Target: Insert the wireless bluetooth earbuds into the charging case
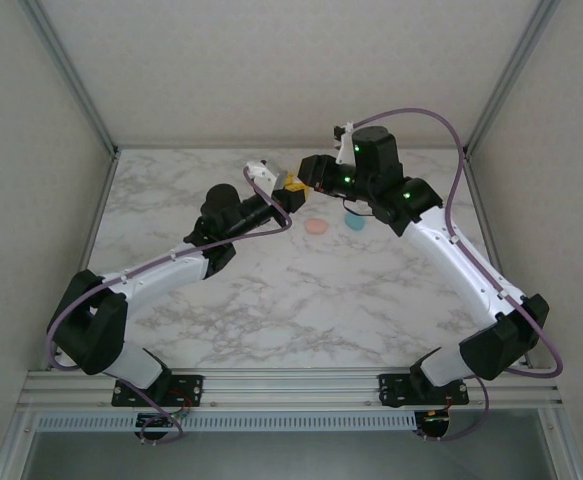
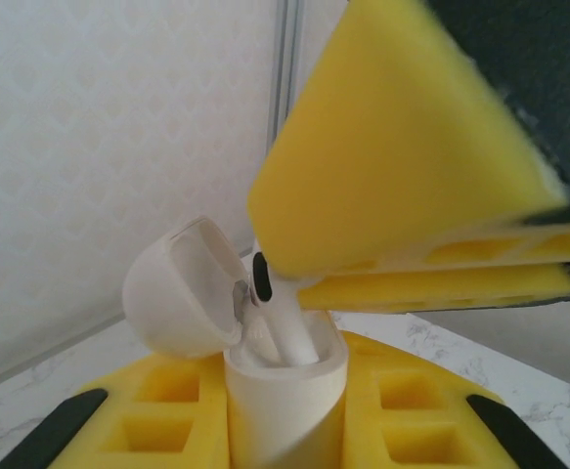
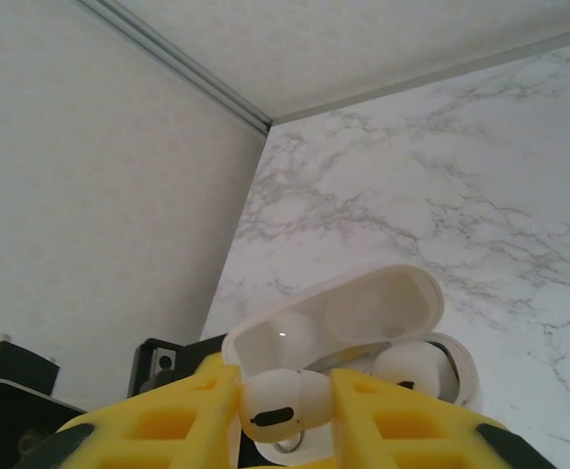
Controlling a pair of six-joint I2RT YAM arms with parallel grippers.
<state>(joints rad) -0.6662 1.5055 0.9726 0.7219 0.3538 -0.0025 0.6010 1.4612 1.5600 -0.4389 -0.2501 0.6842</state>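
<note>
A white charging case (image 2: 285, 391) stands upright with my left gripper (image 2: 285, 430) shut on its body, yellow fingers on both sides. Its lid (image 2: 177, 288) hangs open to the left. One white earbud (image 3: 289, 405) is pinched in my right gripper (image 3: 286, 410), and its stem (image 2: 289, 332) reaches down into the case's opening. Another white earbud (image 3: 412, 366) sits in the case under the open lid (image 3: 333, 313). From above, both grippers meet at the yellow fingers (image 1: 291, 184) over the far middle of the table.
A small pale pink rounded piece (image 1: 317, 227) and a teal one (image 1: 354, 222) lie on the marble table (image 1: 301, 300) just in front of the grippers. Walls close the table at the back and on both sides.
</note>
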